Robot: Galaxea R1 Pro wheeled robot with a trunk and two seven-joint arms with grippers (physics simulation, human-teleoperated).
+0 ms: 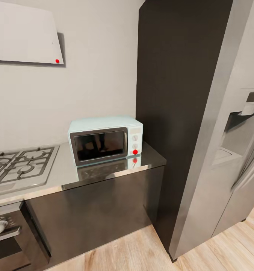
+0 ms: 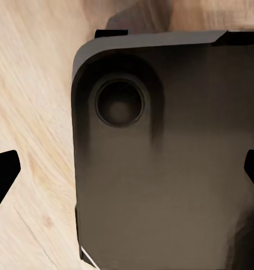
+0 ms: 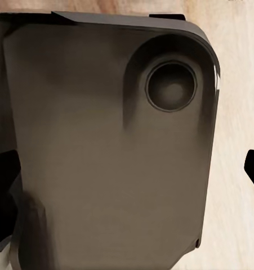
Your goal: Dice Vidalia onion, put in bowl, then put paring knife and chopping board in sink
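- A pale blue microwave (image 1: 105,139) sits on a steel counter (image 1: 104,174), beside a gas hob (image 1: 18,165) and a tall fridge (image 1: 217,143).
- Left gripper (image 2: 127,171) and right gripper (image 3: 129,169): fingertips spread wide, empty, above the robot's dark base (image 2: 160,169) and wooden floor (image 2: 31,101).

Pale blue microwave (image 1: 105,138) on steel counter (image 1: 104,171), gas hob (image 1: 20,165), fridge (image 1: 232,150)

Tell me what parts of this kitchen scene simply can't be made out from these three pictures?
- Gas hob: cut off by the head view's left edge.
- Oven below it: cropped at the corner; one knob shows.
- Fridge: its right side runs past the edge.
- Microwave: its dark door hides the inside.
- Both wrist views: a dark robot part blocks most of the wooden floor.
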